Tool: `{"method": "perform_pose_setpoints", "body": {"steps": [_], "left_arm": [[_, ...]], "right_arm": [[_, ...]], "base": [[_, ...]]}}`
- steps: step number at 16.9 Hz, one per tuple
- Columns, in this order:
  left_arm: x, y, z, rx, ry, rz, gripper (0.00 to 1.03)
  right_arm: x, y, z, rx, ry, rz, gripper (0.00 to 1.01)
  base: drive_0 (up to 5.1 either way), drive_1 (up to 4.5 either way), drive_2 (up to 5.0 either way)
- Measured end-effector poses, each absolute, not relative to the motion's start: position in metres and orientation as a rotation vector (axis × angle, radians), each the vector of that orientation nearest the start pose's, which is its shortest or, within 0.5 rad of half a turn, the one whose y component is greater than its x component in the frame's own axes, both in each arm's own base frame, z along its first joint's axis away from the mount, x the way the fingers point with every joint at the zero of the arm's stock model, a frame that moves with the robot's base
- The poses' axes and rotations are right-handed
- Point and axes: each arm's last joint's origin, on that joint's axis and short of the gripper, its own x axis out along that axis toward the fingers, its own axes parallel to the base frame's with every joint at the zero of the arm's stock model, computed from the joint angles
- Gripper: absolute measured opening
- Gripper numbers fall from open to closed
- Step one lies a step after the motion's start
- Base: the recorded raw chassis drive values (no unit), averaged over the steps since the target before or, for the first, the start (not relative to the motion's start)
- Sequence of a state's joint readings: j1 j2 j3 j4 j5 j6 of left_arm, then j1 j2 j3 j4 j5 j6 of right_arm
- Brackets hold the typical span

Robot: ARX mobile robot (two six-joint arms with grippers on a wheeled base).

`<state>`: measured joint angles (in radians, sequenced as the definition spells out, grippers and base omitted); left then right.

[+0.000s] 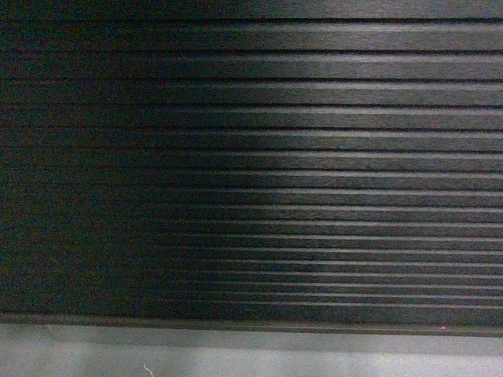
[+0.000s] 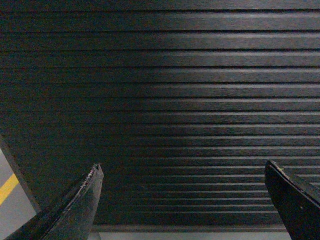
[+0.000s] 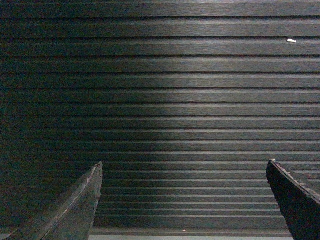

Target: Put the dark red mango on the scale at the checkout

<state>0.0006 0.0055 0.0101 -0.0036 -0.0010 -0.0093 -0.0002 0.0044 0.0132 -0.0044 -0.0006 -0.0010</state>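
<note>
The dark red mango is not in any of our three views, and neither is the scale. What we see is the checkout [image 1: 251, 157], very close up. Its dark front panel fills almost all of each picture, with long ribs running from side to side. The panel looks brighter on the right half and darker on the left.

In the head view, a grey base strip [image 1: 251, 357] runs along the bottom, under the ribbed panel. No arm shows in that view.

Our left pincer [image 2: 182, 172] is wide open. One dark finger [image 2: 75, 210] sticks up at the lower left and the other at the lower right, far apart. Nothing is between them and they touch nothing. The pincer points straight at the ribbed panel. At the far left edge we see a bit of grey floor [image 2: 12, 215] with a yellow line [image 2: 7, 187].

Our right pincer [image 3: 184, 167] is wide open too. Its two dark fingers [image 3: 75, 210] stand far apart and hold nothing. It also faces the panel. A tiny white speck [image 3: 292, 40] sits on a rib near the top right.
</note>
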Motion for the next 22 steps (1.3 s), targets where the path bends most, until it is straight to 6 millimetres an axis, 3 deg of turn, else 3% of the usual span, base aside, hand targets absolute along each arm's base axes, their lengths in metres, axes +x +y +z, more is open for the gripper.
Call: {"method": "perform_pose_setpoints", "body": {"steps": [22], "left_arm": [[0.0974, 0.0001, 0.1662, -0.001, -0.001, 0.002, 0.98]], "right_arm": [[0.0972, 0.0000, 0.1673, 0.000, -0.005, 0.001, 0.98]], "base": [[0.0, 0.00, 0.0]]}}
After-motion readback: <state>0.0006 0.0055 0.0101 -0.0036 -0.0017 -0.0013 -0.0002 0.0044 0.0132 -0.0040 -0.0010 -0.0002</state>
